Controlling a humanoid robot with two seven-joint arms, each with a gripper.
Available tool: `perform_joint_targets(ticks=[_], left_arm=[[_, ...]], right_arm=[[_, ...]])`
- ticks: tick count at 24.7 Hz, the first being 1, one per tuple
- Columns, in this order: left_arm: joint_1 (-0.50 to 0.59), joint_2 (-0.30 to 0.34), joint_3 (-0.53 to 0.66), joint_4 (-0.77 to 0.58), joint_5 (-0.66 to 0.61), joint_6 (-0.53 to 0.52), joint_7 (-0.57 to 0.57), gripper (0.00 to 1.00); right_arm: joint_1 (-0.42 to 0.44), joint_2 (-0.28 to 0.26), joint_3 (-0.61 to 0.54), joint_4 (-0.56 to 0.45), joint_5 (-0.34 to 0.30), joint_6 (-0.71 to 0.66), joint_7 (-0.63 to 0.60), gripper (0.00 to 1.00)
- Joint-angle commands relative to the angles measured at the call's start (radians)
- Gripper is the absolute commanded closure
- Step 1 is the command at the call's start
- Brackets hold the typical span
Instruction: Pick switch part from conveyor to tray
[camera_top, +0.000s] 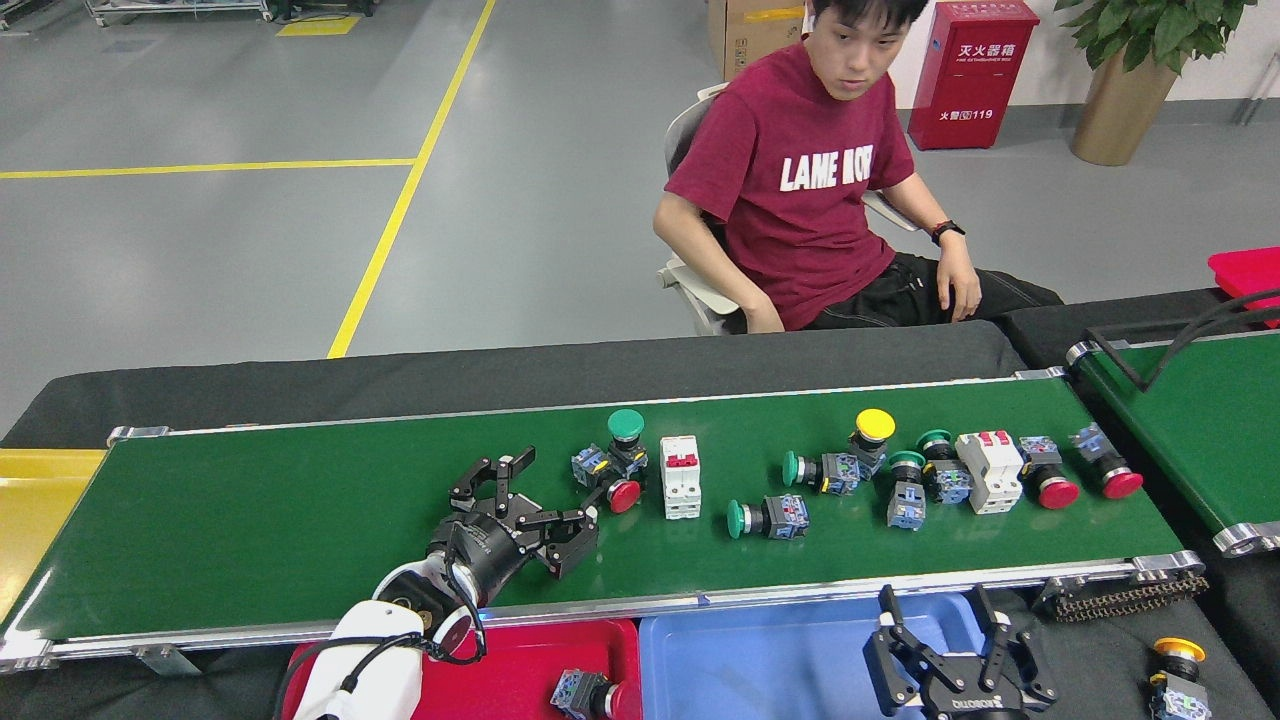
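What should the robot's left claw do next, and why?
Probably ease the left claw a little farther right and close on the red-capped switch part. The claw is open, low over the conveyor, and that part lies just off its fingertips. The red tray sits right below, so the carry would be short.

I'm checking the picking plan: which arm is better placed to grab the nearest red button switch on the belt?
Left. The left gripper is open over the conveyor, just beside the red button switch. The right gripper sits low over the blue tray, off the belt.
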Motion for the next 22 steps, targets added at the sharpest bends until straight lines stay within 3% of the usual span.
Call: perform_joint_targets(ticks=[1,5,9,12,17,20,22], left_arm=[[-0.031,-0.007,0.005,0.015,-0.003,0.005,0.011,0.0],[-0.037,-0.011,0.005,0.028,-0.003,0.004,0.013,0.05],[-0.039,-0.025,0.005,0.028,0.001,0.002,0.016,0.37],[-0.037,-0.03,0.005,0.027,0.001,-0.001,0.022,0.44],[-0.036,-0.027,0.007,0.027,0.011,-0.004,0.022,0.6],[-0.028,-0.024,0.007,0.025,0.011,-0.005,0.034,0.7],[-0.018,-0.014,0.007,0.024,0.01,-0.005,0.056,0.77]], right_arm=[[-0.052,0.025,0.047,0.03,0.007,0.002,0.043,0.13],[-0.12,0.075,0.125,0.141,0.071,0.002,0.086,0.13],[-0.196,0.114,0.136,0.244,0.082,0.004,0.09,0.13],[-0.279,0.146,0.141,0.326,0.088,0.031,0.09,0.13],[-0.414,0.155,0.19,0.492,0.076,0.111,0.09,0.14],[-0.459,0.174,0.197,0.569,0.074,0.108,0.089,0.16],[-0.497,0.174,0.2,0.602,0.071,0.105,0.09,0.28]])
